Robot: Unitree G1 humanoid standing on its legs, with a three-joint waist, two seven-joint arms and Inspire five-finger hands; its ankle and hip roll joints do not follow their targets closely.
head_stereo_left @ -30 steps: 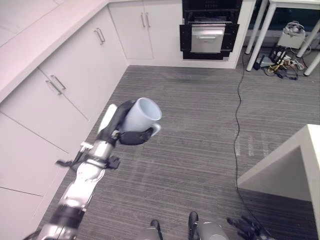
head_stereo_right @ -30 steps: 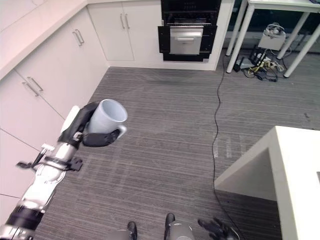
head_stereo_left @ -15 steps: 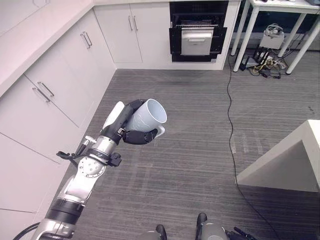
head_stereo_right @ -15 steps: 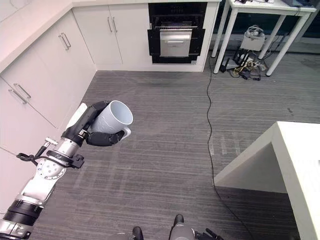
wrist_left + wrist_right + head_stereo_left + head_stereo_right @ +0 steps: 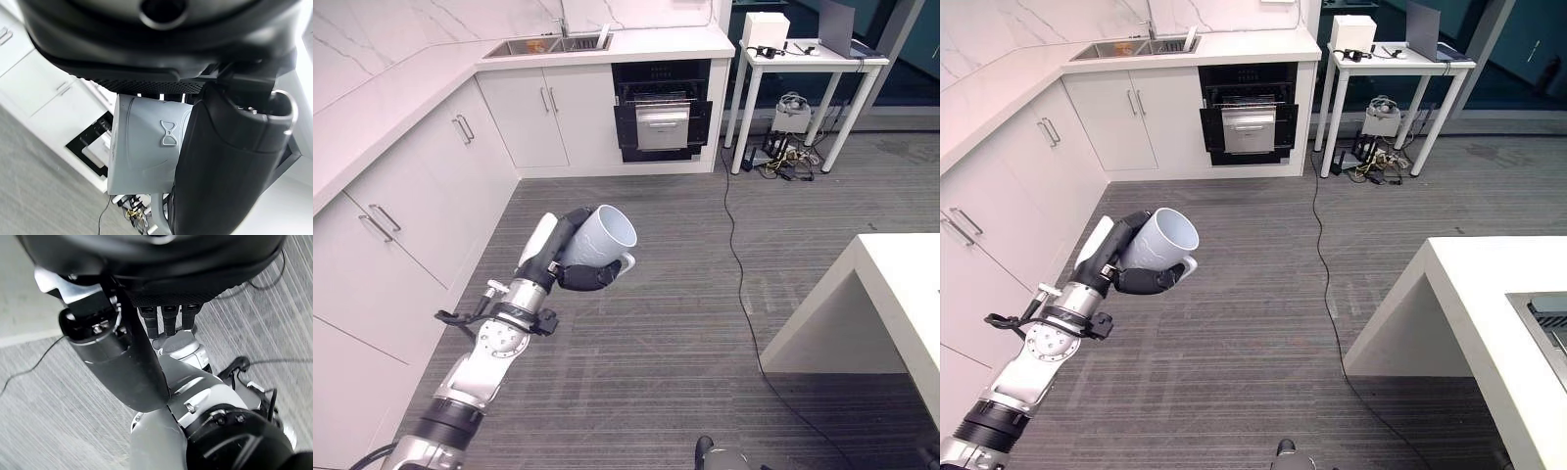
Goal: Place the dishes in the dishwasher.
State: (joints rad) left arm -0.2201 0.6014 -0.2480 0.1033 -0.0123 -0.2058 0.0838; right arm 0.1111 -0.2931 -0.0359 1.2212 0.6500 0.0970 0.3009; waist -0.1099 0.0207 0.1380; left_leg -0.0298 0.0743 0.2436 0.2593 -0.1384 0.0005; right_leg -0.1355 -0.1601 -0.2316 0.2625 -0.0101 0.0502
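The left hand point(image 5: 570, 257) has its fingers wrapped around the pale mug point(image 5: 599, 238), carried above the floor. The view has swung up since a second ago, and the dishwasher point(image 5: 663, 120) at the far wall now looks farther away; transport continues.

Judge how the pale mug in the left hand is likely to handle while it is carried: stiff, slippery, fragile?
The mug looks rigid and glazed, so probably smooth and somewhat slippery. The left hand wraps its body, tilted with the opening facing up and away, which seems secure enough. It looks ceramic, so a drop onto the hard floor would likely chip or break it.
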